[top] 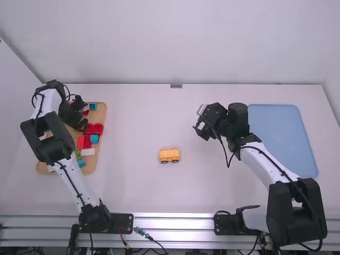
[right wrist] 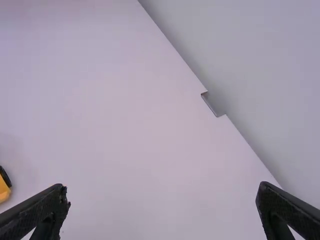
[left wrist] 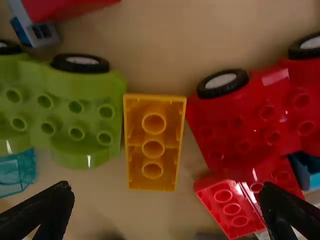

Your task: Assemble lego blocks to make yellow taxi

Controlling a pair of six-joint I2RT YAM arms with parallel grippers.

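White table (top: 133, 122): tan tray (top: 102, 110) under left gripper (top: 83, 124); yellow vehicle piece (top: 170, 155) between that and right gripper (top: 198, 128) (nearer the arm bases than either); blue mat (top: 281, 133) to right gripper's right.

Open right claw (top: 199, 129), white table (right wrist: 130, 125), yellow wheeled block (right wrist: 4, 190), pale wall (right wrist: 260, 65)
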